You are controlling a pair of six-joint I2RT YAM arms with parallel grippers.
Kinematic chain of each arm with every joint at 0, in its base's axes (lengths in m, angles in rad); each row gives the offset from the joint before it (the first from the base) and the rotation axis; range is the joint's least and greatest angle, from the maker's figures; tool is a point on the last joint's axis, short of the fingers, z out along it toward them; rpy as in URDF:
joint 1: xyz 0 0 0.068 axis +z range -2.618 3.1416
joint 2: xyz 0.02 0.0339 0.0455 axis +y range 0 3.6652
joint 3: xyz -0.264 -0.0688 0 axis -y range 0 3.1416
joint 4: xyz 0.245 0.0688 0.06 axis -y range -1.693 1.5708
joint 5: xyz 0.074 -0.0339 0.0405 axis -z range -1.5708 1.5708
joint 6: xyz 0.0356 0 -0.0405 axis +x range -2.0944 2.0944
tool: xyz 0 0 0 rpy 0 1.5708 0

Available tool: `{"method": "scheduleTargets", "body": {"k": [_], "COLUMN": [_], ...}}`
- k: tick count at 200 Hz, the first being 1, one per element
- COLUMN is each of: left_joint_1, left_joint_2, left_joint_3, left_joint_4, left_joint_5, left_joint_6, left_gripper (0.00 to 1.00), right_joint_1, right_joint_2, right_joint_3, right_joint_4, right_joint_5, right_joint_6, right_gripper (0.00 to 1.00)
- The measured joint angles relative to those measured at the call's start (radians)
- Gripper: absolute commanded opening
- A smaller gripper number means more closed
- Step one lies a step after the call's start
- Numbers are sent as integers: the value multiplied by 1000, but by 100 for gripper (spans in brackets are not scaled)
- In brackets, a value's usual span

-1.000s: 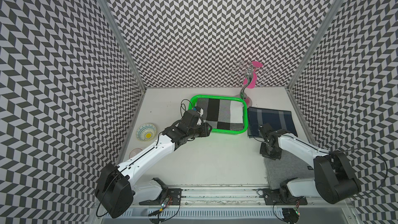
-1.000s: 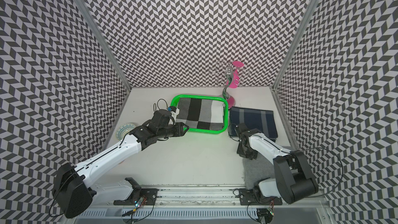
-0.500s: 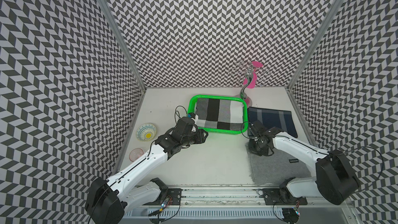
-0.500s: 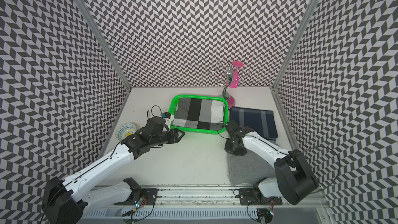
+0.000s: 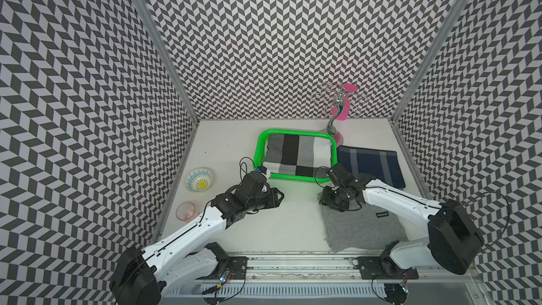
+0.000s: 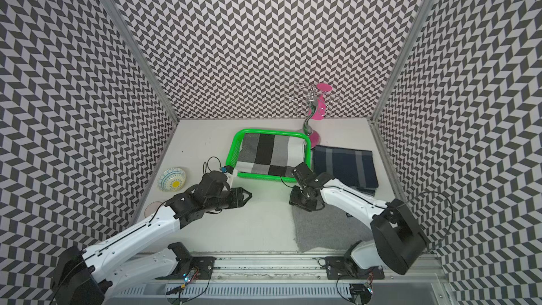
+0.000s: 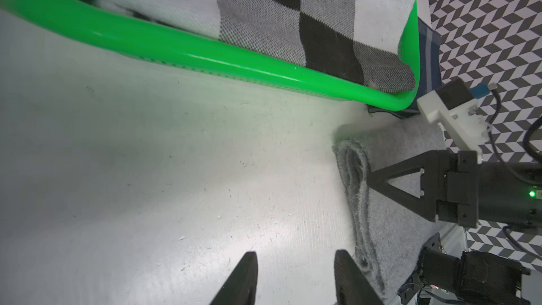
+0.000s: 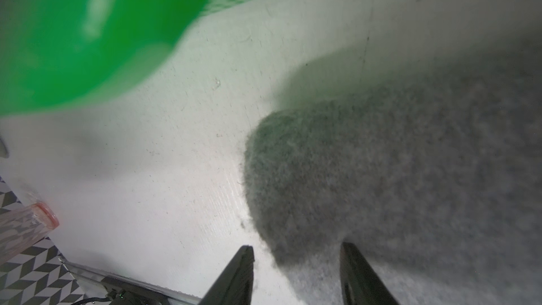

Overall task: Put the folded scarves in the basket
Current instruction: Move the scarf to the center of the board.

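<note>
both top views: you see checked scarf lying inside green basket, grey scarf on table near basket's front corner.
left wrist: your left gripper partly open, empty, above bare table.
right wrist: your right gripper jaws apart over grey scarf corner.

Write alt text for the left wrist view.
A checked scarf lies inside the green basket. Beside it, over the white table, the left gripper's open fingers face a folded grey cloth, the right gripper at its edge.
</note>
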Motion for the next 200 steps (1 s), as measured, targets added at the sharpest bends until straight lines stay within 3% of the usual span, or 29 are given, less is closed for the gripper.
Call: {"method": "scheduleTargets", "body": {"k": [40, 92, 139, 165, 200], "left_joint_1": [-208, -277, -399, -422, -443], "left_joint_2": [38, 144, 368, 486, 594], "left_joint_3": [4, 0, 22, 62, 90], "left_joint_4": [71, 213, 406, 452, 527], "left_joint_5": [-49, -71, -63, -66, -77], "left_joint_6": [-115, -199, -266, -279, -294], "left_gripper": [46, 53, 60, 64, 68], "right_joint_1": [-80, -34, -155, -227, -240], "right_joint_2": [-166, -185, -248, -273, -275], "right_joint_3": [-11, -51, 86, 133, 143], "right_joint_4": [-85, -231, -291, -288, -291], "right_joint_5": [27, 113, 199, 203, 190], "right_joint_6": [-64, -86, -132, -169, -209], "right_gripper": [52, 56, 57, 57, 57]}}
